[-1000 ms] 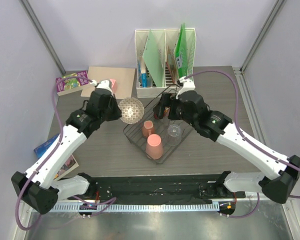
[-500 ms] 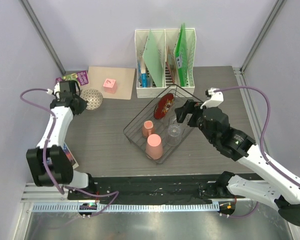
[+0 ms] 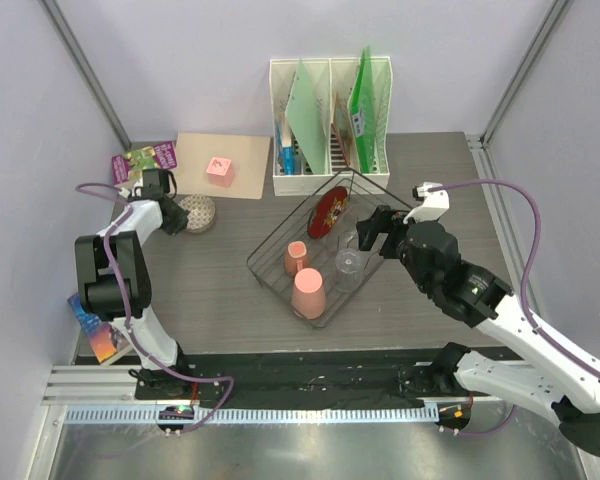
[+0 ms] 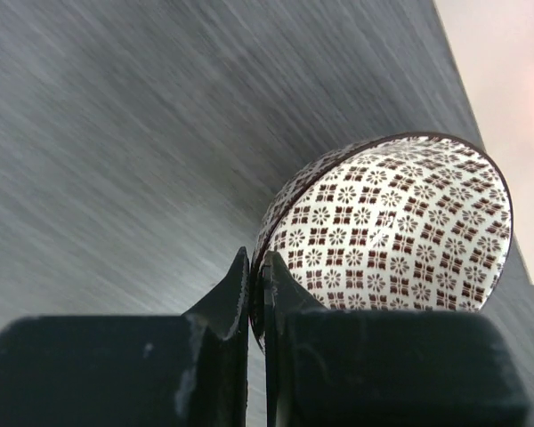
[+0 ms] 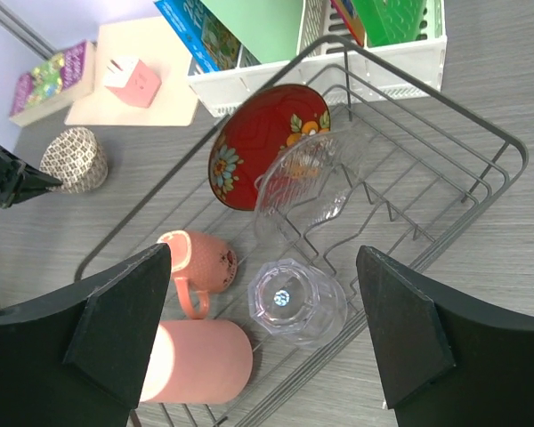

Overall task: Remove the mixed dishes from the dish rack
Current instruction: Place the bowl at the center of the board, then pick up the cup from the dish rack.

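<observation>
The left end effector (image 4: 256, 277) is clenched on the rim of a brown-and-white patterned bowl (image 4: 392, 231), well left of the black wire dish rack (image 5: 400, 209) on the grey counter (image 3: 210, 290). The right end effector (image 5: 262, 251) hangs released above the rack. Inside the rack sit the glossy red flowered plate (image 5: 262, 142), the clear drinking glass (image 5: 289, 302), the small salmon-pink plastic cup (image 5: 205, 262) and the large salmon-pink plastic cup (image 5: 200, 360). Hazards: the bowl, pinched by its rim alone and tipped, may roll on release, and a descent on the glass may knock the plate or cups, which stand close beside it.
</observation>
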`<state>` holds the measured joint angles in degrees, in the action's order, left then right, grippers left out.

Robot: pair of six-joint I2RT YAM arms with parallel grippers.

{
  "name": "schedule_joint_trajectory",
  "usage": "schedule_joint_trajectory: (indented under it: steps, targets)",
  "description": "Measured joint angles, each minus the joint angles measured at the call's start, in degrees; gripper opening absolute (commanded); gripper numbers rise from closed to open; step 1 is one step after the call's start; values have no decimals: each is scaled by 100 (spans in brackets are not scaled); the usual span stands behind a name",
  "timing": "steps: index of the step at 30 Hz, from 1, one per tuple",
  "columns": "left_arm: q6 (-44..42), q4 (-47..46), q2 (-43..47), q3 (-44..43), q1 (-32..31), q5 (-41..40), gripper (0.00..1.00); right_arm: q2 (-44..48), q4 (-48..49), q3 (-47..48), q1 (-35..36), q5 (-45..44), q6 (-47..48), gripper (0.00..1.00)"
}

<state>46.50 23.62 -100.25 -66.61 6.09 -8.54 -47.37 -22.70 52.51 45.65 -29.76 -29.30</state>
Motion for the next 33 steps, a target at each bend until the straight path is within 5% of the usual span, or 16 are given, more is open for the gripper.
schedule_joint_trajectory:
  steps: [4,6,7,10,13,24,30,33]
  targets:
    - [90,-264,-225,-76,7,133,5,-326,0,-11,0,4,63,90]
    - [107,-289,-234,-79,4,155,22,-415,-2,-15,0,2,74,91]
    - [114,-286,-234,-79,4,155,43,-448,0,-15,0,2,79,91]
    - [101,-260,-223,-74,4,197,78,-516,4,-15,0,2,103,93]
    - [131,-210,-68,-37,4,214,94,-592,50,-15,0,2,136,100]
    - [225,619,2328,-68,-273,-153,100,-785,461,-179,-2,481,354,100]
    - [-33,896,3491,87,-1943,-866,100,-916,651,-424,87,1335,570,100]
    - [-52,1001,3869,492,-2291,-922,100,-1082,651,-428,433,1502,682,100]
